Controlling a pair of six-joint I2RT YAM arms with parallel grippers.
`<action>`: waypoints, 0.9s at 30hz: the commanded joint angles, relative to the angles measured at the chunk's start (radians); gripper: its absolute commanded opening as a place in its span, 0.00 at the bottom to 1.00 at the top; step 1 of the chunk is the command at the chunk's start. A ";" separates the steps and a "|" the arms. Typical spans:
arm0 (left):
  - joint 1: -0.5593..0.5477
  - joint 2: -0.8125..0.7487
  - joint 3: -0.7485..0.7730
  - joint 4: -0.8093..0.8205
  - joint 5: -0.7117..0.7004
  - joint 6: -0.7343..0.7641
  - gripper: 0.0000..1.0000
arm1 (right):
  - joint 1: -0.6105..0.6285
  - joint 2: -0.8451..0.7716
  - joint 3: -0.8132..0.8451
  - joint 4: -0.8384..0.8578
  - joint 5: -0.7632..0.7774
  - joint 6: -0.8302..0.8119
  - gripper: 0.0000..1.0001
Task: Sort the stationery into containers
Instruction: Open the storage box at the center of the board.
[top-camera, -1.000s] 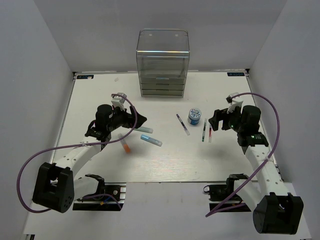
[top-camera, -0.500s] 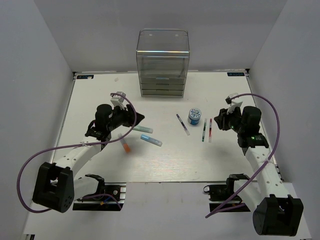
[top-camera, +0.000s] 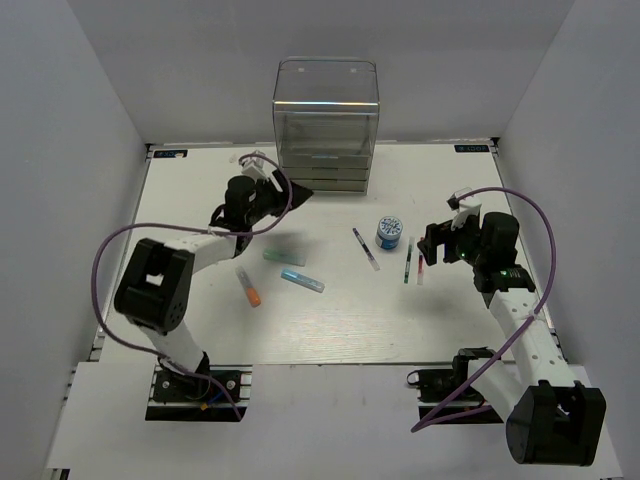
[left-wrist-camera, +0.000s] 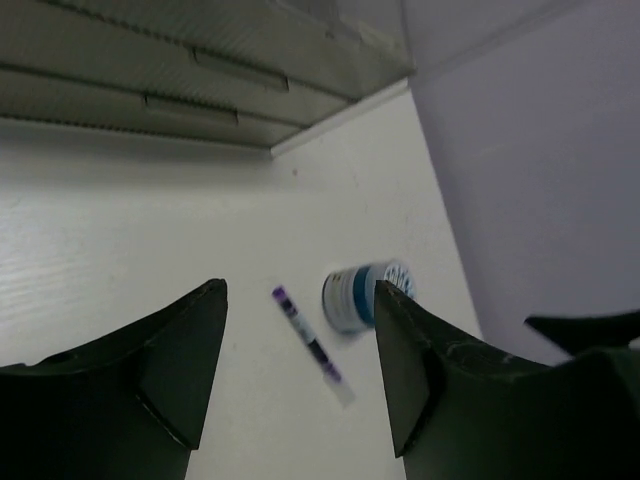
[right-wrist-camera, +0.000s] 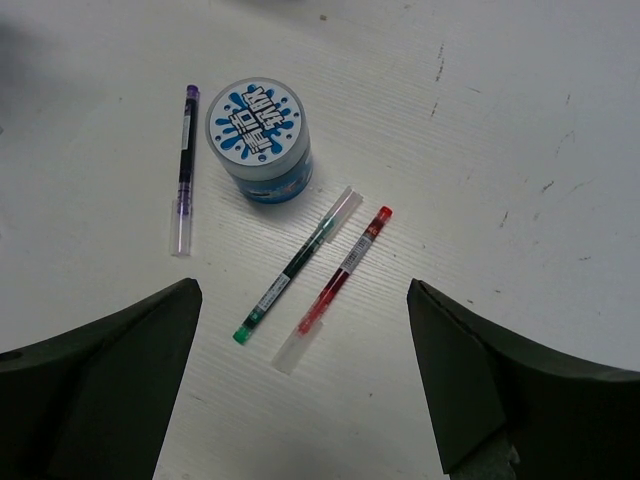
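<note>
The clear organiser (top-camera: 326, 125) stands at the back, its grey drawers (left-wrist-camera: 180, 85) shut. My left gripper (top-camera: 296, 191) is open and empty just in front of the drawers' left side; its wrist view (left-wrist-camera: 300, 300) shows the purple pen (left-wrist-camera: 312, 345) and the blue-and-white tub (left-wrist-camera: 362, 296). My right gripper (top-camera: 430, 246) is open and empty above the red pen (right-wrist-camera: 340, 272) and green pen (right-wrist-camera: 296, 266), near the tub (right-wrist-camera: 258, 138) and purple pen (right-wrist-camera: 184, 172). The teal (top-camera: 283, 256), light-blue (top-camera: 302, 281) and orange-capped (top-camera: 249, 289) markers lie left of centre.
White walls close the table (top-camera: 200, 330) in on the left, back and right. Purple cables loop from both arms. The pens and tub lie close together right of centre.
My left arm has swung away from the markers toward the back, up to the organiser's drawers. My right gripper has stayed over the pens. The stationery has not moved.
</note>
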 joint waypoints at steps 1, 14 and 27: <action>-0.016 0.099 0.072 0.184 -0.131 -0.207 0.71 | -0.001 -0.009 0.022 0.021 0.004 0.013 0.90; -0.047 0.422 0.401 0.294 -0.240 -0.282 0.65 | -0.005 -0.016 0.025 0.016 -0.001 0.024 0.90; -0.056 0.513 0.479 0.349 -0.304 -0.326 0.41 | -0.004 -0.003 0.023 0.016 -0.022 0.022 0.90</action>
